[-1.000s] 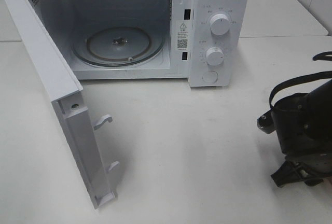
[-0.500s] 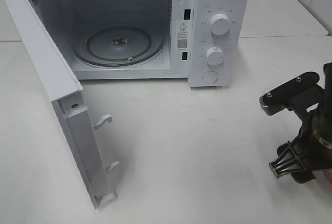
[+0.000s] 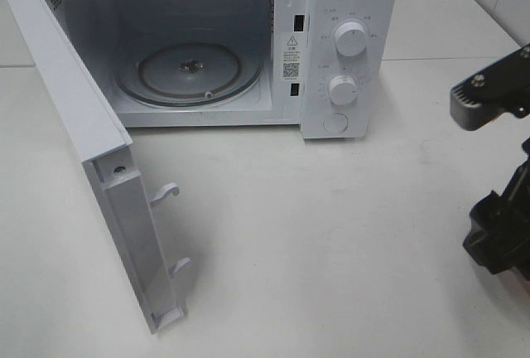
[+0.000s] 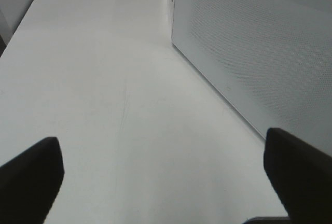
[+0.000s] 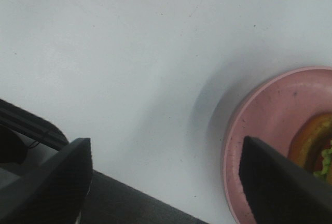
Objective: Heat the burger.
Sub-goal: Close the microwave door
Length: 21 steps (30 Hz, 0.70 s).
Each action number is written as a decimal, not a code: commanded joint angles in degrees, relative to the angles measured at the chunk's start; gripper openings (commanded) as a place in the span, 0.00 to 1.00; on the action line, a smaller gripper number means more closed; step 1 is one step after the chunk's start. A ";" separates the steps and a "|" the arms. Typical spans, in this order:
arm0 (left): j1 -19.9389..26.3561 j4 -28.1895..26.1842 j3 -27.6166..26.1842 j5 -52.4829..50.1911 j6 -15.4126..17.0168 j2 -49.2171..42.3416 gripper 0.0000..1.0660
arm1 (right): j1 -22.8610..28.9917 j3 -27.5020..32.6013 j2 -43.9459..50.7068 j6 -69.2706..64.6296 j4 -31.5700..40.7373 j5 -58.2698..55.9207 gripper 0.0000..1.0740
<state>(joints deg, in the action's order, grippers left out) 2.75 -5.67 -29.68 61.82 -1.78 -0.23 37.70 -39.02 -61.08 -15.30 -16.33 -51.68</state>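
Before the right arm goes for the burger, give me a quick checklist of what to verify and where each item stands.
1. Microwave door swung fully open: ok.
2. Glass turntable bare and ready to take food: ok.
3. Right claw open, nothing between its fingers: ok.
4. Burger on the pink plate, seen only at the edge of the right wrist view: ok.
5. Right claw lined up over the burger: not ok, it sits off to the side of the plate.
6. Left claw open, beside the microwave door, out of the way: ok.
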 commanded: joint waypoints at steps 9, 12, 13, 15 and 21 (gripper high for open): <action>0.00 -0.29 0.11 -0.52 0.00 -0.46 0.94 | -0.11 -2.58 10.43 3.90 1.09 -5.56 0.71; 0.00 -0.29 0.11 -0.52 0.00 -0.46 0.94 | -0.11 -2.58 14.55 4.01 0.97 -6.99 0.72; 0.00 -0.29 0.11 -0.52 0.00 -0.46 0.94 | -0.11 -2.58 15.99 4.13 0.97 -7.28 0.72; 0.00 -0.29 0.11 -0.52 0.00 -0.46 0.94 | -0.11 -2.58 18.56 4.13 0.92 -7.62 0.72; 0.00 -0.29 0.11 -0.52 0.00 -0.46 0.94 | -4.58 -1.95 25.21 4.87 1.83 -7.73 0.72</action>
<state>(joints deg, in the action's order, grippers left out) 2.75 -5.67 -29.68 61.82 -1.78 -0.23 34.61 -41.20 -37.64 -11.63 -15.01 -59.01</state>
